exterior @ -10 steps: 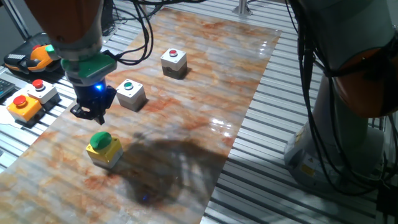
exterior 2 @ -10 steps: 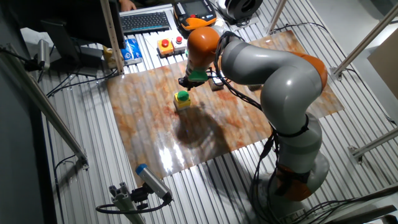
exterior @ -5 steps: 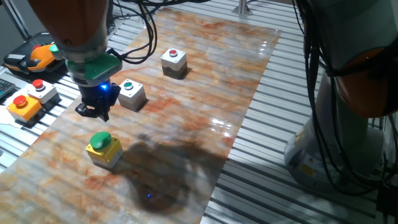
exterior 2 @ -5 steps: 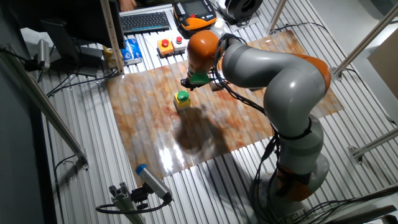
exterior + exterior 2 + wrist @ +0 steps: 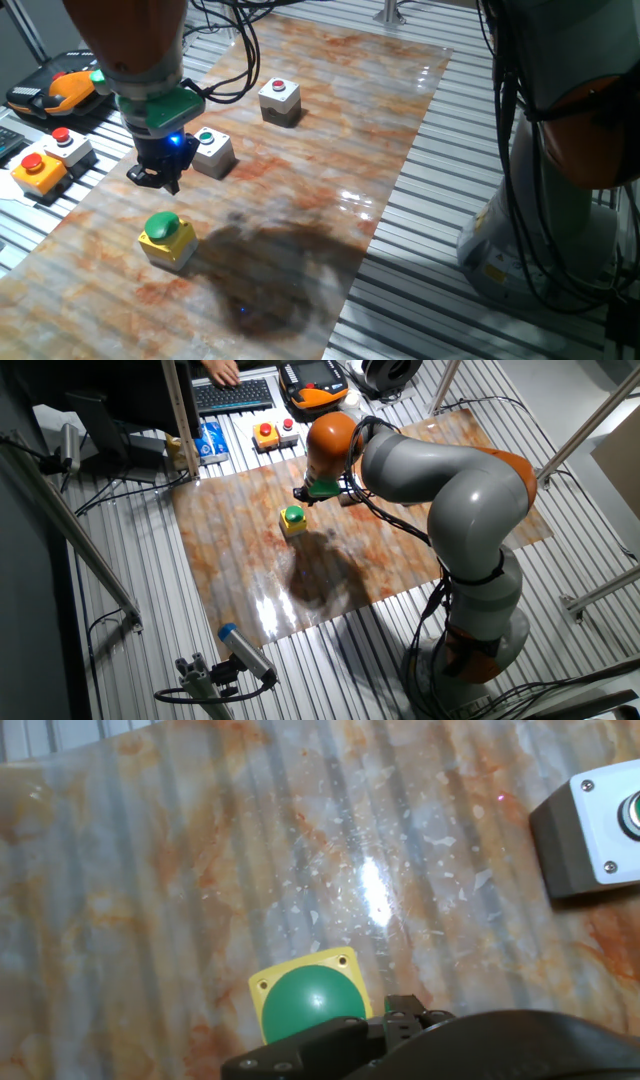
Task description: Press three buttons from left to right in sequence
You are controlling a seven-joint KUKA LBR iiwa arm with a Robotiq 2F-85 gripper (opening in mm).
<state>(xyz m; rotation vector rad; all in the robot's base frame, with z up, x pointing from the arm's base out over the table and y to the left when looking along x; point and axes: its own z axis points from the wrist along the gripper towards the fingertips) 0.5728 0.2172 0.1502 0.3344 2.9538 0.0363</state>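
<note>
Three box switches stand on the marbled board [image 5: 330, 130]. The light grey box with a small red button [image 5: 279, 100] is farthest back. The light grey box with a small green button [image 5: 211, 149] is in the middle. The yellow box with a large green dome [image 5: 166, 236] is nearest. My gripper [image 5: 157, 179] hangs above the board between the yellow box and the green-button grey box, touching neither. No view shows a gap or contact at the fingertips. In the hand view the green dome [image 5: 312, 1001] lies just ahead of the gripper's dark body [image 5: 430, 1045], and the grey box [image 5: 595, 830] is at the right edge.
An orange box with a red button [image 5: 38, 171] and a grey box with a raised red button [image 5: 66, 146] sit off the board at the left. A teach pendant [image 5: 55, 92] lies behind them. The robot's base [image 5: 560, 200] stands to the right. A keyboard [image 5: 235, 393] lies at the back.
The gripper has shifted away from the yellow box toward the grey box with the green button. The boxes have not moved.
</note>
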